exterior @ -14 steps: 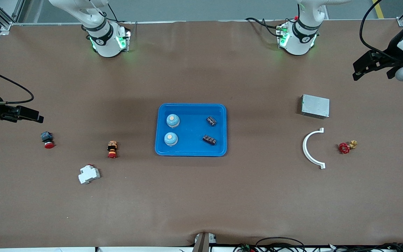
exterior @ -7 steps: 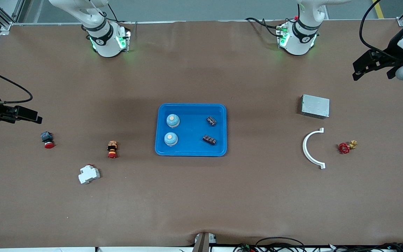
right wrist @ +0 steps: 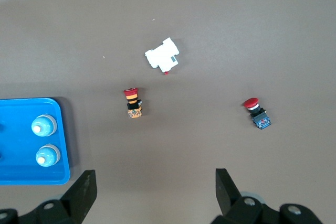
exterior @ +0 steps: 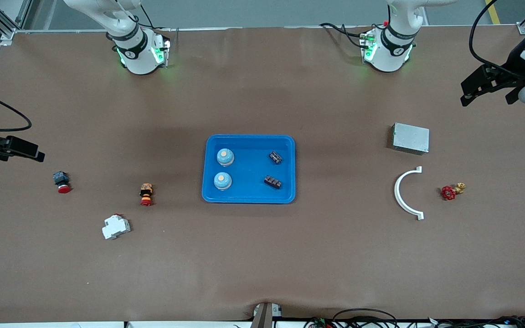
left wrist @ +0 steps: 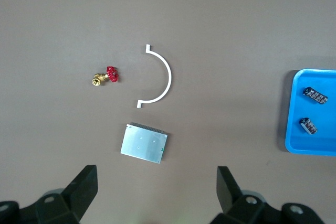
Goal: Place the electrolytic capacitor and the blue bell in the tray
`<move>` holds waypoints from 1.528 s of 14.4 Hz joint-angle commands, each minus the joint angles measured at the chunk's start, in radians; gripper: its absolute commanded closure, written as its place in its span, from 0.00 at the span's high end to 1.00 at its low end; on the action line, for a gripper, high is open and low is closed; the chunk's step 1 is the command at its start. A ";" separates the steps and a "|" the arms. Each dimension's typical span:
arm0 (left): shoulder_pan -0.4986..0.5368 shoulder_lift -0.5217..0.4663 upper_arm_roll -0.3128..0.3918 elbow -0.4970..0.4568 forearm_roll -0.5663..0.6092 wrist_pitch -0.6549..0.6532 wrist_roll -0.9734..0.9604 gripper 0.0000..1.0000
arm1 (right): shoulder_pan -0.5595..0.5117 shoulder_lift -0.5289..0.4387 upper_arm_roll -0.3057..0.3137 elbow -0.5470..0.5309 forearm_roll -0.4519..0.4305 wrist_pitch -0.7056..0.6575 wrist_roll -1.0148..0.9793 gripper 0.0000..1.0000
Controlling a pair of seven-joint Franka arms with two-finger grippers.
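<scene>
Tray at table centre; two blue bells in its half toward the right arm's end, two electrolytic capacitors in the other half. Task judged complete. Best practice now: keep both arms high and clear of tray, no re-entry. Left gripper over the left arm's table edge, jaws wide, empty. Right gripper over the right arm's edge, jaws wide, empty, touching nothing.

No legible text or labels
</scene>
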 commanded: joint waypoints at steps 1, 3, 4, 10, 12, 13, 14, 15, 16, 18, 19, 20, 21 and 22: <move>0.008 -0.006 -0.001 0.009 -0.019 -0.004 -0.001 1.00 | -0.016 0.015 0.011 0.034 -0.019 -0.013 0.006 1.00; 0.008 -0.007 0.003 0.009 -0.019 -0.004 0.006 1.00 | -0.021 0.017 0.010 0.042 -0.026 -0.014 0.006 1.00; 0.010 -0.007 0.005 0.010 -0.019 -0.004 0.008 1.00 | -0.019 0.017 0.010 0.042 -0.043 -0.018 0.004 1.00; 0.008 -0.004 0.003 0.012 -0.005 -0.004 0.010 1.00 | -0.007 0.017 0.014 0.040 -0.128 -0.018 0.009 1.00; 0.008 -0.006 0.003 0.012 -0.003 -0.006 0.010 1.00 | -0.007 0.017 0.014 0.040 -0.128 -0.018 0.010 1.00; 0.008 -0.006 0.003 0.012 -0.003 -0.006 0.010 1.00 | -0.007 0.017 0.014 0.040 -0.128 -0.018 0.010 1.00; 0.008 -0.007 0.003 0.012 -0.003 -0.007 0.010 1.00 | -0.007 0.017 0.014 0.040 -0.128 -0.018 0.010 1.00; 0.008 -0.006 0.003 0.012 -0.003 -0.007 0.010 1.00 | -0.008 0.017 0.014 0.040 -0.128 -0.016 0.010 1.00; 0.008 -0.007 0.005 0.012 -0.003 -0.007 0.011 1.00 | -0.008 0.017 0.014 0.040 -0.129 -0.015 0.010 1.00; 0.008 -0.007 0.005 0.012 -0.005 -0.006 0.013 1.00 | -0.008 0.017 0.014 0.040 -0.129 -0.013 0.010 1.00; 0.008 -0.007 0.005 0.012 -0.005 -0.006 0.013 1.00 | -0.008 0.017 0.014 0.040 -0.129 -0.013 0.010 1.00; 0.008 -0.007 0.005 0.012 -0.005 -0.006 0.013 1.00 | -0.008 0.017 0.014 0.040 -0.128 -0.013 0.010 1.00; 0.008 -0.007 0.005 0.012 -0.003 -0.007 0.013 1.00 | -0.007 0.018 0.014 0.040 -0.129 -0.013 0.012 1.00; 0.008 -0.010 0.005 0.012 -0.005 -0.007 0.011 1.00 | -0.007 0.018 0.014 0.040 -0.129 -0.013 0.012 1.00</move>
